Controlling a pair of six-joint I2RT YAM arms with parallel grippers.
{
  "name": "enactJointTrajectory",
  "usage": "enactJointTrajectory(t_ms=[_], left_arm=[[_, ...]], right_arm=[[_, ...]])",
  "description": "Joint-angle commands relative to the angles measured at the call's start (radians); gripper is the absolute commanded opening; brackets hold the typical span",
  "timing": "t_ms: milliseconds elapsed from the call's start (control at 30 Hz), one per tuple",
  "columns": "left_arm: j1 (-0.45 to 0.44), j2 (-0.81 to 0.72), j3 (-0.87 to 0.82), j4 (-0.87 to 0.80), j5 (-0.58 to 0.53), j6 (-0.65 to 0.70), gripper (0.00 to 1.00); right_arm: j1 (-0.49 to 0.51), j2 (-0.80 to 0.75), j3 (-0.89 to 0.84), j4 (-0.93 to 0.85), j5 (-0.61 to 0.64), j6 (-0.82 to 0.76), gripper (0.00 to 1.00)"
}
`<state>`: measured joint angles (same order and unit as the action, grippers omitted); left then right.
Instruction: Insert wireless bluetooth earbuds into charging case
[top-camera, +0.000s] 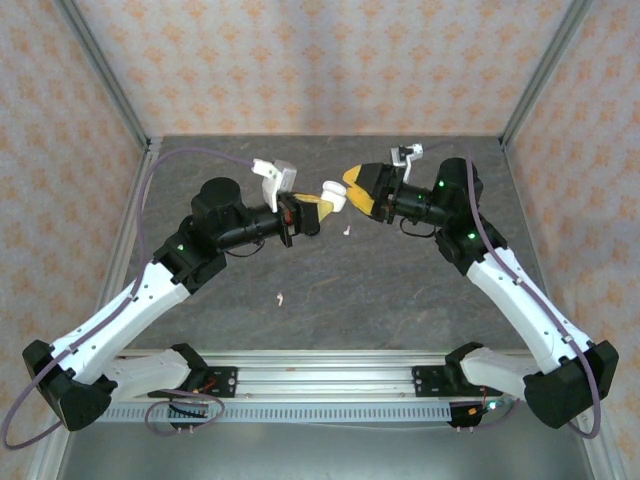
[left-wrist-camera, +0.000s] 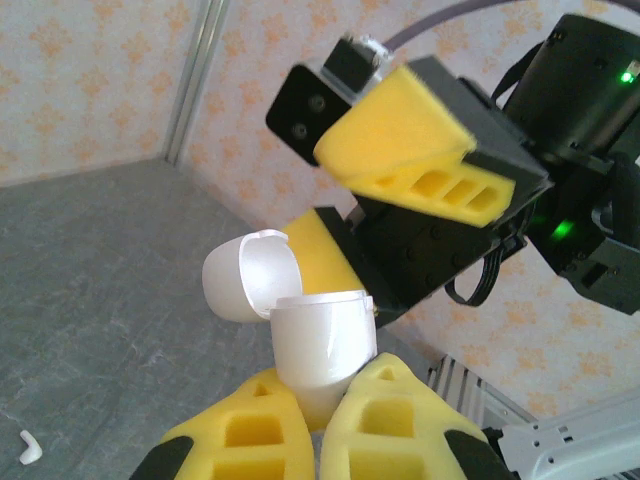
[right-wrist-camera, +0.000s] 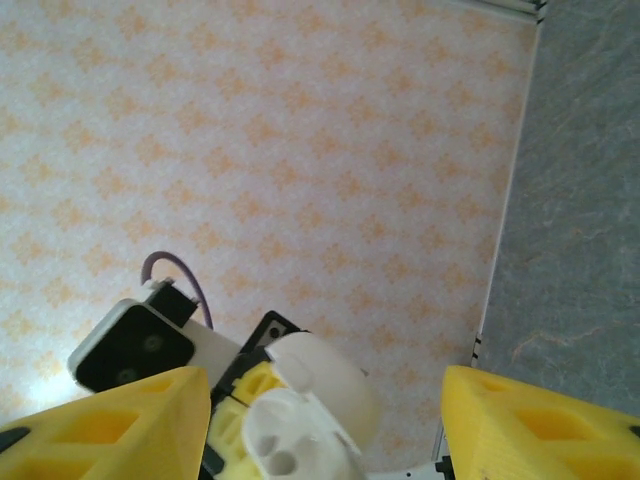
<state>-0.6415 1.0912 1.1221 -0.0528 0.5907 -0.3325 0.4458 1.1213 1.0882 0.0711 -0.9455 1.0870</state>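
My left claw (left-wrist-camera: 330, 400) clenches the open case (left-wrist-camera: 322, 340) midair, my right claw (top-camera: 348, 190) gapes empty by its lid (left-wrist-camera: 245, 280), earbuds (top-camera: 347, 231) lie on the table (top-camera: 400, 290); a bump could twist the case loose.

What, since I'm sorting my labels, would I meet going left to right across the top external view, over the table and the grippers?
loose white earbud → left gripper → open charging case → right gripper
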Motion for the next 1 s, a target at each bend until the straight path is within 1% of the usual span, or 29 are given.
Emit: enactJointTrajectory(t_ms=[0,300,700,767,833,967], left_arm=[[-0.001,-0.017,-0.008,0.09,-0.031,0.008,0.0],[-0.001,0.023,0.002,0.135,-0.049,0.018,0.0],[-0.001,0.095,0.035,0.178,-0.073,0.041,0.0],[-0.001,0.101,0.035,0.191,-0.078,0.042,0.0],[-0.002,0.108,0.035,0.2,-0.084,0.046,0.0],[-0.002,0.122,0.039,0.196,-0.079,0.057,0.0]], right_arm=[[-0.005,-0.016,-0.007,0.023,0.018,0.035,0.63],[0.011,0.003,-0.042,0.153,0.003,0.143,0.64],[0.034,0.038,-0.053,0.235,0.022,0.206,0.64],[0.036,0.041,-0.053,0.24,0.025,0.211,0.61],[0.034,0.045,-0.056,0.252,0.032,0.222,0.57],[0.034,0.051,-0.069,0.297,0.051,0.258,0.47]])
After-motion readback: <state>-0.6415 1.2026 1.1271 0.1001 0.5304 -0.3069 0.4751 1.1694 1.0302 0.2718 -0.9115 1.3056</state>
